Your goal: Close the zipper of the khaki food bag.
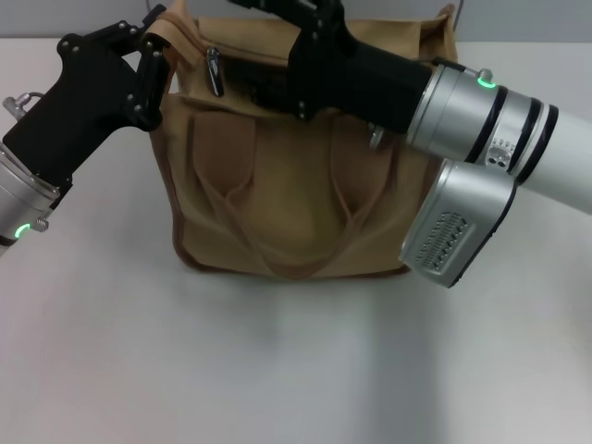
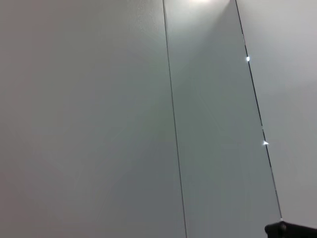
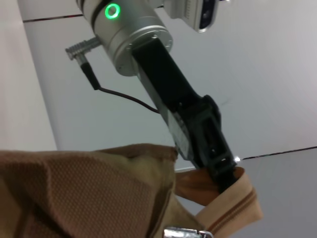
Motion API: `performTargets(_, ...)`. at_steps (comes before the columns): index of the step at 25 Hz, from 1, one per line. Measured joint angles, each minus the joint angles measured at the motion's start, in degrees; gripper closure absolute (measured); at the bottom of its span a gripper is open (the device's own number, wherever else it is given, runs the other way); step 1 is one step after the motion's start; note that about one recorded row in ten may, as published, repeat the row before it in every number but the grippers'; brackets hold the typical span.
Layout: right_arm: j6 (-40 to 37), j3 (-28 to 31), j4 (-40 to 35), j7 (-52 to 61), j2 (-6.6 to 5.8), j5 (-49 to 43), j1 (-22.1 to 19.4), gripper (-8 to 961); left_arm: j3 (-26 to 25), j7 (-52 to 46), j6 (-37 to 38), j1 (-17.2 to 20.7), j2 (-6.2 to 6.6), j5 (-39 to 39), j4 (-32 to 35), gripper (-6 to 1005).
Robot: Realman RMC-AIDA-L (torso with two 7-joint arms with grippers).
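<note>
1. Nearest the camera: bare white desk (image 1: 277, 370), nothing on it in front of the bag
2. Mid-scene: the khaki food bag (image 1: 277, 185) stands upright on the desk, front pocket and one looped handle (image 1: 287, 236) facing the robot
3. Left side, at the bag's upper left corner: left claw (image 1: 155, 57) is pinched onto a tan strap end (image 3: 233, 191) at that corner; right wrist view shows its fingers (image 3: 223, 166) clamped on the strap, apparently bracing the bag
4. Right side: right arm (image 1: 481, 120) reaches across the bag's top; right claw (image 1: 310, 18) sits over the opening near the top edge; it's open, not gripping anything
5. Farthest, along the bag top: the zipper (image 1: 242, 63); its silver pull tab (image 1: 215, 71) hangs near the left end, apart from the right claw
6. Progress, as a judgement: can't see if the track is shut; pull looks not yet grasped, so closing prob. still to do
</note>
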Motion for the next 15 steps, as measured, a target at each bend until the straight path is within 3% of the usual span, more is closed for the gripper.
performTargets(15, 2.1, -5.4, -1.7, -0.3, 0.00, 2.6, -0.1, 150, 0.1, 0.0, 0.1, -0.7, -0.34, 0.4, -0.1, 923)
